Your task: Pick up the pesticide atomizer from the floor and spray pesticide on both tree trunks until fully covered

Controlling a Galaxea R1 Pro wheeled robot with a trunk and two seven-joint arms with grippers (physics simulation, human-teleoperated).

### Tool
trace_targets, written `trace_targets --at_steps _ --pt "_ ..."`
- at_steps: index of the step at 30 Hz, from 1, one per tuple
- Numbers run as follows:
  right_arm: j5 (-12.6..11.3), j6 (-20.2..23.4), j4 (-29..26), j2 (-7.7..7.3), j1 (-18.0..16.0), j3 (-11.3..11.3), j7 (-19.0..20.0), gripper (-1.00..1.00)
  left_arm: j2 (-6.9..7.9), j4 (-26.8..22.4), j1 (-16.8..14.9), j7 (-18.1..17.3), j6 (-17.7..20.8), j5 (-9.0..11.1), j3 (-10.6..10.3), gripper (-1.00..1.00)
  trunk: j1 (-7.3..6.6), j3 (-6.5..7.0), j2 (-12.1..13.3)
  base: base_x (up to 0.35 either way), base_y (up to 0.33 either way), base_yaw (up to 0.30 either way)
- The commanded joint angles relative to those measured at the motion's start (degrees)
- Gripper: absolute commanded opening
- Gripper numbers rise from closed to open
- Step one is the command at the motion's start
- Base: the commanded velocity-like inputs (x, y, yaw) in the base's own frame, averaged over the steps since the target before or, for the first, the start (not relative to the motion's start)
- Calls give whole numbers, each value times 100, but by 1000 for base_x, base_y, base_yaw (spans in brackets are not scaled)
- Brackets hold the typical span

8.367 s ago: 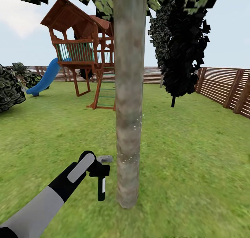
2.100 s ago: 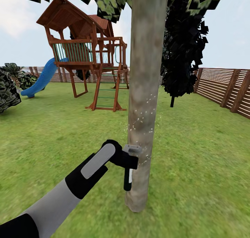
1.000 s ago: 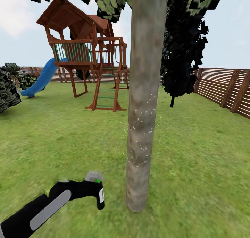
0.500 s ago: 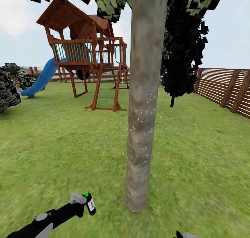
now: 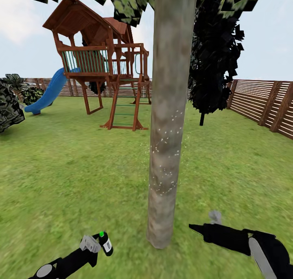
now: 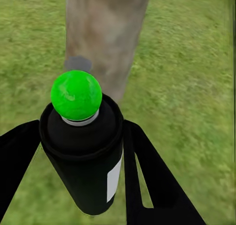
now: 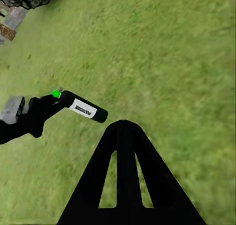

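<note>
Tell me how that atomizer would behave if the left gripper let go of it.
The pesticide atomizer looks like a smooth rigid cylinder, so it would probably roll on the grass. Its narrow form suggests tipping easily. The left gripper holds it easily, suggesting lightness.

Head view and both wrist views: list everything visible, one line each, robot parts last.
tree trunk: one, grey-brown, centre, close.
pesticide: white specks, mid-trunk.
conifer: one, near-black, behind the trunk to the right.
playhouse: one, brown wood, back left.
slide: one, blue, beside the playhouse.
fence: brown slats, round the lawn.
lawn: green grass.
pesticide atomizer: one, dark with green mark, in left hand.
left hand: shut on atomizer, low left.
right hand: black, low right, jaws together.
</note>
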Motion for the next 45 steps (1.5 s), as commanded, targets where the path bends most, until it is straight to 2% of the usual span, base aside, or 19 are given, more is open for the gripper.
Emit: trace_targets --at_steps 1,2,4,7,8,12,16,19,20,23,29,32,42,45 --pt "31 242 -107 -1 -109 -8 180 -100 7 3 -10 -82 -42 57 -34 -100 4 -12 -12 0 0 0" --pt "29 437 -194 -2 -282 -5 418 -100 7 3 -9 -237 -94 57 -35 -100 4 -12 -12 0 0 0" --pt "24 445 -248 -1 -462 22 707 -100 8 3 -8 -424 -173 58 -35 -100 4 -12 -12 0 0 0" --pt "-4 445 -251 52 -836 154 928 -100 7 -3 89 -562 -293 53 -35 -100 4 -12 -12 0 0 0" --pt "-86 445 -244 64 -917 251 984 -100 7 -4 108 -577 -322 52 -34 -100 4 -12 -12 0 0 0" --pt "-547 445 -204 84 -1057 674 1089 -100 7 -38 144 -605 -375 50 -35 -100 4 -12 -12 0 0 0" --pt "-605 445 -199 116 -1071 773 1105 -100 12 -74 149 -610 -383 50 -35 -100 4 -12 -12 0 0 0" --pt "-546 445 -198 401 -1069 1381 943 -100 8 -84 156 -611 -389 50 -35 -100 4 -12 -12 0 0 0" --pt "-544 445 -198 540 -1068 1629 698 -100 7 -74 161 -610 -390 46 -39 -100 4 -12 -12 0 0 0" --pt "-543 445 -182 792 -1068 1914 355 -100 -6 -35 301 -604 -409 -21 -37 -100 4 -12 -12 0 0 0" --pt "-549 445 -144 878 -1068 1991 263 -100 -3 -5 375 -611 -764 -87 -43 -100 4 -12 -12 0 0 0" --pt "-551 445 -40 884 -1068 2003 261 -100 -5 -4 380 -607 -926 -251 -44 -100 4 -12 -12 0 0 0" --pt "-542 445 65 885 -1068 2007 247 -100 -2 -20 395 -611 -970 -291 -44 -100 4 -12 -12 0 0 0" --pt "-536 445 153 927 -1068 2156 152 -100 -2 -59 396 -611 -977 -293 -44 -100 4 -12 -12 0 0 0"
